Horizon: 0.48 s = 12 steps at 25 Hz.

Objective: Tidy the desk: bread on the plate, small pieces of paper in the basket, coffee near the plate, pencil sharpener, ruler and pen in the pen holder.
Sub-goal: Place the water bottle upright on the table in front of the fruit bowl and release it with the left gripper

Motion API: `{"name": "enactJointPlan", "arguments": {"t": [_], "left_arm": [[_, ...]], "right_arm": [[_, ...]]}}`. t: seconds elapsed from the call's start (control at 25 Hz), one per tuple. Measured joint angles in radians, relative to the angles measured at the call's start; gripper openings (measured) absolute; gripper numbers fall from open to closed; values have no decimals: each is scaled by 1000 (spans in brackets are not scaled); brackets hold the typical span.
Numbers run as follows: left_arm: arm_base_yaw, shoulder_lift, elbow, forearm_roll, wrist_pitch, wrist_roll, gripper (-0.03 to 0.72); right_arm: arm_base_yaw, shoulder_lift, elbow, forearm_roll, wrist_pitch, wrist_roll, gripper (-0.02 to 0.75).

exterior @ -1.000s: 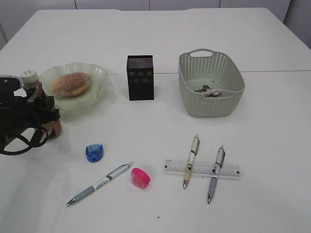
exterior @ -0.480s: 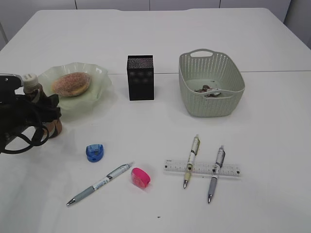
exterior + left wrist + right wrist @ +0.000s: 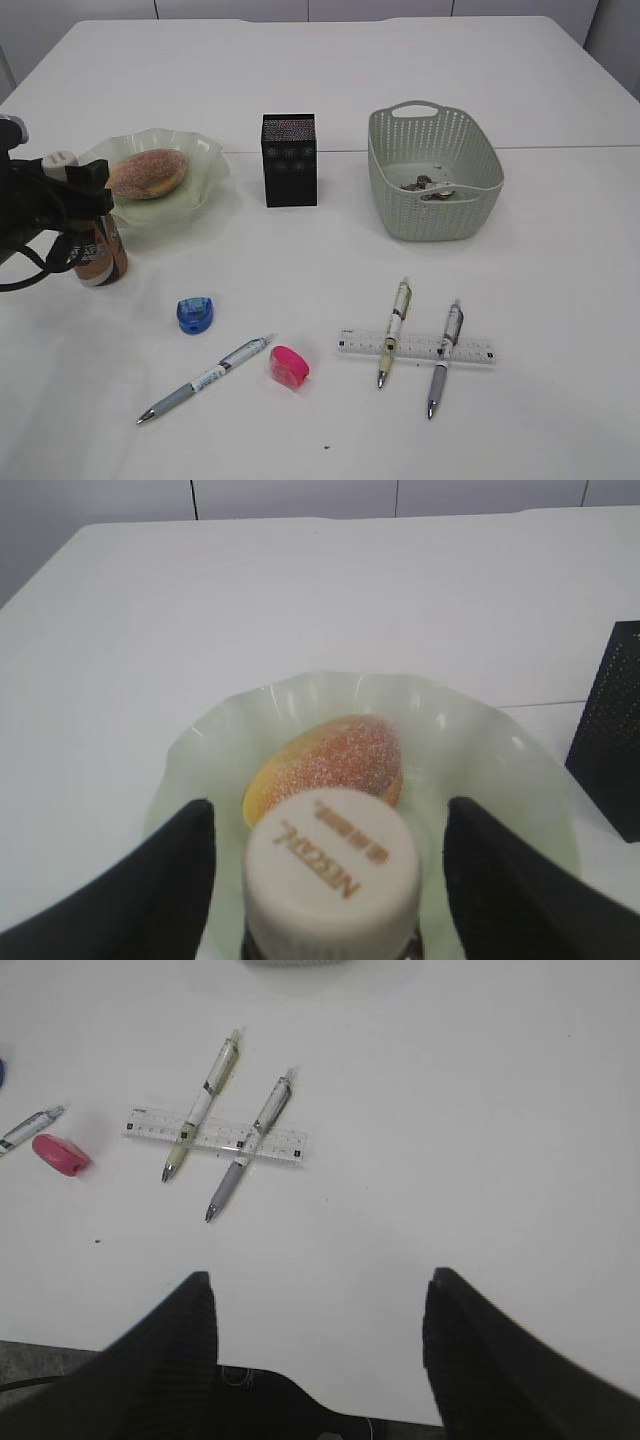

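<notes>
The coffee (image 3: 101, 252), a brown bottle with a white cap (image 3: 330, 865), stands on the desk (image 3: 330, 70) at the near-left rim of the plate (image 3: 205, 175). The bread (image 3: 148, 172) lies on the plate (image 3: 490, 745). My left gripper (image 3: 75, 195) is open, with one jaw on each side of the cap and a gap to it on both sides (image 3: 330, 820). My right gripper (image 3: 318, 1300) is open and empty above the desk's front edge. The ruler (image 3: 415, 346) lies under two pens (image 3: 392, 318) (image 3: 445, 343). The small pieces of paper (image 3: 428, 186) lie in the basket (image 3: 430, 218). The pen holder (image 3: 289, 160) stands mid-desk.
A blue pencil sharpener (image 3: 195, 313), a pink pencil sharpener (image 3: 289, 365) and a grey pen (image 3: 205, 380) lie at the front left. The right wrist view shows the ruler (image 3: 225, 1137), both pens on it and the pink sharpener (image 3: 60, 1154).
My left gripper has moved up along the coffee bottle, so more of the label shows below it. The bottle stays in its place by the plate. Nothing else moved.
</notes>
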Motion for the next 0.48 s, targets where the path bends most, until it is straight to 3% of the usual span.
{"name": "enactJointPlan", "arguments": {"t": [0.28,0.48], "left_arm": [[0,-129,0,0,76,48,522],[0,-293,2,-24,242,54,522]], "right_arm": [[0,0,0,0,2,0,477],[0,0,0,2,4,0,477]]}}
